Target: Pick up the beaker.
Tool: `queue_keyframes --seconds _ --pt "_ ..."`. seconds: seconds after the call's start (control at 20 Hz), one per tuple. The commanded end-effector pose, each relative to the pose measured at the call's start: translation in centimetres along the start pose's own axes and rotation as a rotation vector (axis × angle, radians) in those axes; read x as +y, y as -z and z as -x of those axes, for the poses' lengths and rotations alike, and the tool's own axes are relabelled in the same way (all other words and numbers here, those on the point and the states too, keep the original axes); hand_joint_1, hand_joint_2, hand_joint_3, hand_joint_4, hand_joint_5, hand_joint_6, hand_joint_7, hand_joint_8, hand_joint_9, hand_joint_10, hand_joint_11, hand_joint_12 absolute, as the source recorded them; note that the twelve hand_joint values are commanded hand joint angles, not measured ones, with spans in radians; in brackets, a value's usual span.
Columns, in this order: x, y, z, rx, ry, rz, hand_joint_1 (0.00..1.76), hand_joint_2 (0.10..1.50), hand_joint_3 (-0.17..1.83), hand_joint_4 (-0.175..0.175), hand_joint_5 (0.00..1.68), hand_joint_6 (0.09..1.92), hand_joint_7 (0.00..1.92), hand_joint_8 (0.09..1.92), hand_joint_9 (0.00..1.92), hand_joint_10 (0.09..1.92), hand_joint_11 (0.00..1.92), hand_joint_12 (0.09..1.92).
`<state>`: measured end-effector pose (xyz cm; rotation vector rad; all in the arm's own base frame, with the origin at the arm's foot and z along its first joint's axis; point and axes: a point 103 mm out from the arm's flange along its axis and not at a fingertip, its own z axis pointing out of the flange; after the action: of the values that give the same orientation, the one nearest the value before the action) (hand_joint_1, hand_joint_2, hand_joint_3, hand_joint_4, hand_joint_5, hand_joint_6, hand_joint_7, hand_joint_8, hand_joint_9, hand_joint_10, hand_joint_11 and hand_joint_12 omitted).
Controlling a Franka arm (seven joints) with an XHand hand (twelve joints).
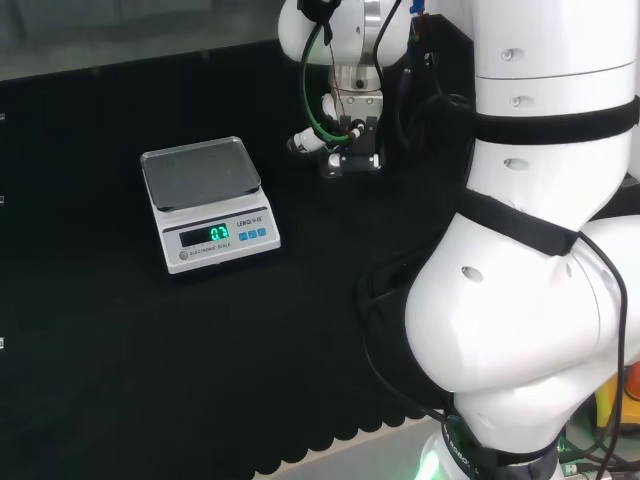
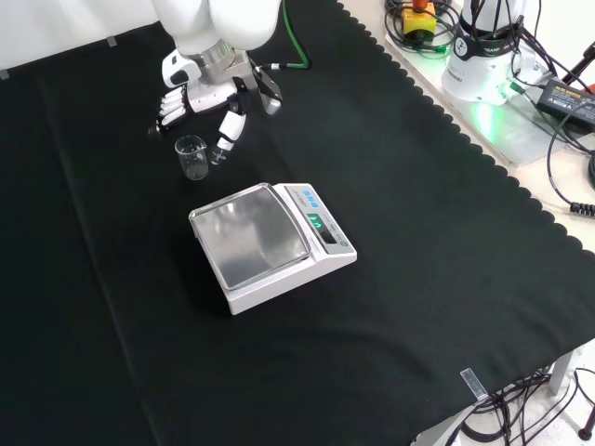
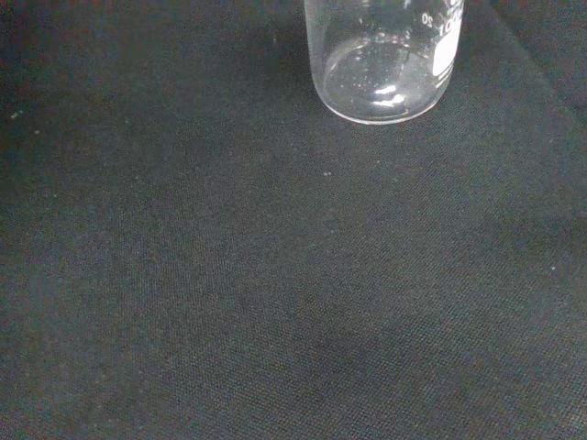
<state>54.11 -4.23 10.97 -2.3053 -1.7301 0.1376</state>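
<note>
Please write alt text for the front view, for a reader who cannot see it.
The robot's hand, fingers open, hangs just behind a small clear beaker that stands upright on black cloth, not yet grasped. A white electronic scale stands in front of the beaker.

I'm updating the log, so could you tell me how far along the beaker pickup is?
Done: the hand has reached the beaker beside the scale. In hand: its fingers are spread beside the glass, not closed. Left: grasping and lifting; the beaker stands upright on the cloth.
</note>
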Motion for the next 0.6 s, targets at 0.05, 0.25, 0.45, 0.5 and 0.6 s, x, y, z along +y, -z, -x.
queue_keyframes --seconds 0.05,0.25,0.45,0.5,0.6 --pt "0.52 -0.54 0.32 0.009 0.002 -0.009 0.54 0.89 -0.03 -0.083 0.22 0.09 0.09 0.82 0.16 0.91 0.16 1.43" --pt "0.67 -0.71 0.45 0.012 -0.003 -0.013 0.55 0.90 -0.03 -0.089 0.23 0.09 0.11 0.82 0.23 0.89 0.25 1.40" --pt "0.78 -0.87 0.47 0.008 -0.005 -0.009 0.57 0.90 -0.03 -0.092 0.25 0.09 0.14 0.82 0.28 0.87 0.32 1.37" --pt "0.80 -0.91 0.46 0.005 -0.007 -0.010 0.57 0.90 -0.03 -0.093 0.25 0.09 0.15 0.82 0.29 0.86 0.34 1.36" --pt "0.88 -1.03 0.45 -0.001 -0.010 -0.014 0.58 0.90 -0.03 -0.094 0.25 0.09 0.16 0.82 0.31 0.86 0.37 1.35"
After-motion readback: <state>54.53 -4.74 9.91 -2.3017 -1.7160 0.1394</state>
